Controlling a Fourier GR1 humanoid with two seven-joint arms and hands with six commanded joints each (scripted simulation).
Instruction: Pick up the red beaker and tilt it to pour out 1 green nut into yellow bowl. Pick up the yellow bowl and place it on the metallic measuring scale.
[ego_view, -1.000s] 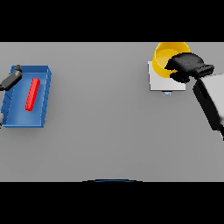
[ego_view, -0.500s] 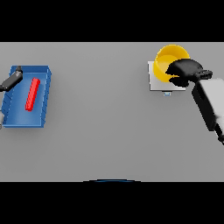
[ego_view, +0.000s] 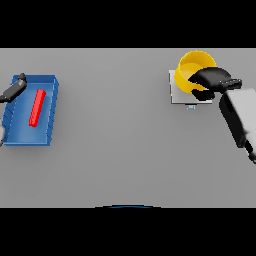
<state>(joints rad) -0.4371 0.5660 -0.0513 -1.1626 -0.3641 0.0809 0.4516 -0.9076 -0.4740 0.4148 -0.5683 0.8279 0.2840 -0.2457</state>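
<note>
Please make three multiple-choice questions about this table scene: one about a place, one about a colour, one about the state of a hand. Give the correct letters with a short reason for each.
1. Where does the red beaker lie?
A. in the blue tray
B. on the scale
C. inside the bowl

2. What colour is the bowl on the metallic scale?
A. green
B. yellow
C. red

3. How is the right hand?
A. far from the bowl
B. flat on the table
C. at the bowl's near rim

Answers:
1 A: the beaker lies flat within the tray's walls at the left.
2 B: the bowl over the scale is plainly yellow.
3 C: the dark hand covers the bowl's near edge; the left hand is at the tray's far left corner.
</note>
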